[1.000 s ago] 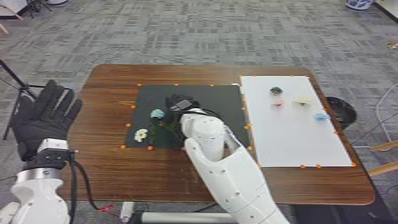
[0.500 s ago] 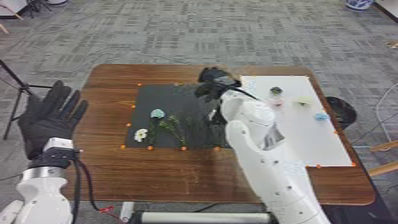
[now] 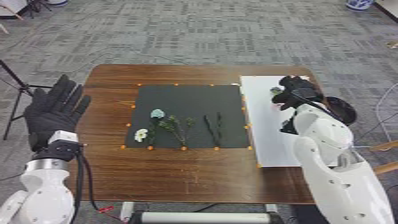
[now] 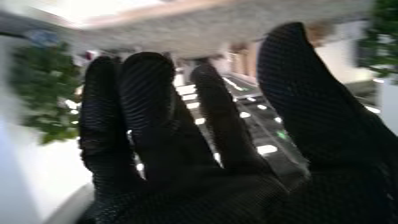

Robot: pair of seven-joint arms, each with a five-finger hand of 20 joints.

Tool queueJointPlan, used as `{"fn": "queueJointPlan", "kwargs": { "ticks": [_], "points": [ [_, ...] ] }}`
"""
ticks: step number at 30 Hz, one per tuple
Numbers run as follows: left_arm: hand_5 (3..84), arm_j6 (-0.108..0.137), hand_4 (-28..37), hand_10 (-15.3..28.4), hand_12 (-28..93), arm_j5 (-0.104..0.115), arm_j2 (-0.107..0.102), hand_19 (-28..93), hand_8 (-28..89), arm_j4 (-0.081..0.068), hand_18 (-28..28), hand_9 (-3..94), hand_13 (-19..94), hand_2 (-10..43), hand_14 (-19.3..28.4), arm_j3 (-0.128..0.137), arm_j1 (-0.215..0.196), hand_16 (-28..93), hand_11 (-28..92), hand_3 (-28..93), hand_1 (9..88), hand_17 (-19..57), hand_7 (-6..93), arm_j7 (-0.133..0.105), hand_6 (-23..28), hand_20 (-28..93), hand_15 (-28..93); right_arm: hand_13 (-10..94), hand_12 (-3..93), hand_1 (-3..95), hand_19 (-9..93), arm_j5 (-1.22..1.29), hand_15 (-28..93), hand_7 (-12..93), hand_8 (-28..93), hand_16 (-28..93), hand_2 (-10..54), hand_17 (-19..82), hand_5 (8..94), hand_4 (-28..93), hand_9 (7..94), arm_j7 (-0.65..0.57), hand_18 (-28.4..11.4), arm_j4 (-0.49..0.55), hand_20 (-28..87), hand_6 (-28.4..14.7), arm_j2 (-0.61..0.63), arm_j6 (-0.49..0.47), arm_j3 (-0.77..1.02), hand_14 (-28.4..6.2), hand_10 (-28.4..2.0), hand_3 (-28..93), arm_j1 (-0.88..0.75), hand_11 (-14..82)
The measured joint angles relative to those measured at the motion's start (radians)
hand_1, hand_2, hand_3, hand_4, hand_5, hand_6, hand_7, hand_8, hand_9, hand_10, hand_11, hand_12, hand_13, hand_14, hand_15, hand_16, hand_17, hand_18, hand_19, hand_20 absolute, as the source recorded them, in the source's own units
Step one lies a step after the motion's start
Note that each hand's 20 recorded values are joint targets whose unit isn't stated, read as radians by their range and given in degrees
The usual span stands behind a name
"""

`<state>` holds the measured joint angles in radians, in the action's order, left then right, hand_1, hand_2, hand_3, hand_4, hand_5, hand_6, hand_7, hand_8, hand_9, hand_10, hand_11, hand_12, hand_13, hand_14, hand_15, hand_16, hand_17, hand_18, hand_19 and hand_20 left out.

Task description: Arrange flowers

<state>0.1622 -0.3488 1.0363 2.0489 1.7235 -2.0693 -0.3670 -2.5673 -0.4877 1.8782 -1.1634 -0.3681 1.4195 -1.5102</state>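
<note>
This place seems to be a robotics lab, in a room similar to an office. Grey patterned carpet (image 3: 204,35) covers the floor. At the left there stands a thin black tripod (image 3: 12,115). Two white robot arms (image 3: 44,187) come from the near side, and on the brown table (image 3: 204,185) small orange marks (image 3: 184,148) follow the edges of a black sheet (image 3: 195,102).

The left robot hand (image 3: 53,116) is gloved in black, its white arm (image 3: 43,199) banded silver with black cables (image 3: 81,176).
</note>
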Motion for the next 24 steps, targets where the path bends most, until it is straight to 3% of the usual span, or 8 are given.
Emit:
{"fn": "queueJointPlan", "kwargs": {
  "ticks": [8,12,17,24],
  "points": [
    [38.5,0.004,-28.3,12.1,5,-0.008,-0.001,33,-10,0.013,13.0,29.4,22,15.6,11.9,0.0,-0.004,-3,15,70,24.2,-5.7,11.5,-0.005,7.5,7,14,61,9.5,39.1,82,0.02,79,5,-9,26,-8.7,34,40.3,-24,35.2,-0.065,-22.9,-0.055,25,-10.6,0.042,-0.04,0.091,-13.3,-19.5,77,-0.028,7.3],
    [38.5,0.01,-28.3,12.2,5,-0.007,-0.008,33,-10,0.01,13.1,29.3,23,15.7,12.1,-0.016,0.004,-3,15,70,24.3,-5.8,11.6,-0.005,7.5,7,15,62,9.2,39.2,82,0.022,79,4,-9,26,-8.8,34,40.2,-24,35.2,-0.083,-23.0,-0.057,25,-10.6,0.071,-0.088,0.093,-13.5,-19.6,77,-0.027,7.3],
    [38.7,0.018,-28.3,12.7,5,-0.007,-0.023,33,-10,0.001,13.2,29.4,23,15.9,13.4,-0.047,0.045,-3,15,70,24.1,-5.9,11.7,-0.005,7.7,7,17,62,8.9,41.5,81,0.024,79,6,-9,26,-9.3,34,40.1,-25,35.3,-0.084,-22.8,-0.063,25,-9.3,0.098,-0.148,0.123,-13.1,-18.8,77,-0.031,7.7],
    [38.7,0.02,-28.3,12.9,5,-0.007,-0.026,33,-10,0.005,13.3,29.4,23,15.8,13.8,-0.05,0.058,-3,15,70,24.0,-5.9,11.6,-0.005,7.7,7,18,63,8.8,44.5,81,0.015,79,7,-9,26,-9.5,34,40.5,-27,37.1,-0.068,-22.1,-0.108,25,-8.2,0.104,-0.151,0.162,-12.0,-16.7,77,-0.038,8.6]
  ]
}}
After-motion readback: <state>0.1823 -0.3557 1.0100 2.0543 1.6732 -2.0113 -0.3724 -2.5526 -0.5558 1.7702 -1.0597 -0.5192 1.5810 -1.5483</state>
